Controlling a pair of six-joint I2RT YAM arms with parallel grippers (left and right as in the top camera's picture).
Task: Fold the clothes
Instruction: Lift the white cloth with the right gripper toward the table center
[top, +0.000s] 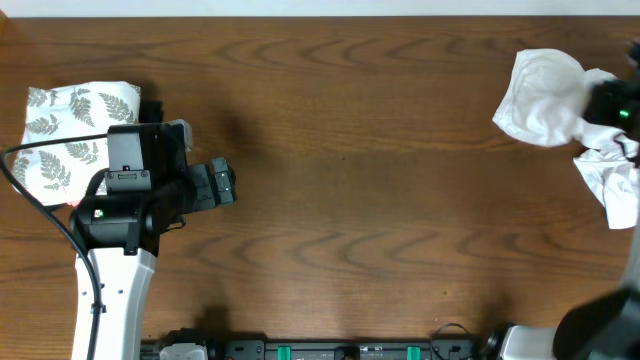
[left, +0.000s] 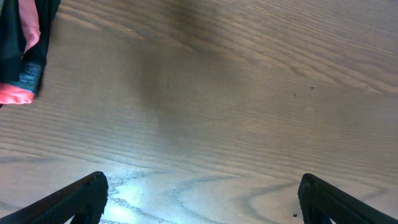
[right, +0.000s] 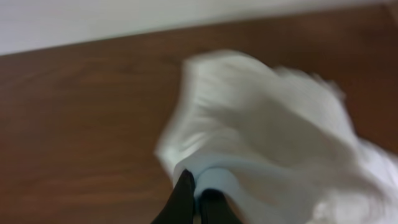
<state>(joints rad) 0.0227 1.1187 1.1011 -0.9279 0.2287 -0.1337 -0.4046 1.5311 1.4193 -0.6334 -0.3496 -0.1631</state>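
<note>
The wooden table (top: 380, 180) is taken as the reference throughout. At its far left corner a folded white cloth with a grey fern-leaf pattern (top: 60, 130) is laid flat, and the left arm is parked just beside and partly over it, with a black cable (top: 40, 195) looped along the cloth's near edge. In the left wrist view a black garment with a pink-red hem (left: 22, 50) is seen bunched at the table's left side. The left gripper (left: 202, 193) is held high over bare wood toward the table's middle, its two dark fingers (left: 81, 196) spread wide with nothing between them. The middle of the table between the two arms is occupied by nothing but wood grain. The T-shirt (top: 545, 95) is found at the table's far right corner, held up in the air by the right gripper, with a second lobe trailing toward the table's right edge; part of it is hidden in the overhead view by the right arm's black wrist. In the right wrist view the shirt (right: 261, 124) is blurred and shown as thin, soft white fabric with rounded folds and bluish shading. The right gripper (right: 194, 196) is seen with its dark fingers pressed together on a fold at the shirt's near edge. The table is a dark brown board with long, wavy grain.
</note>
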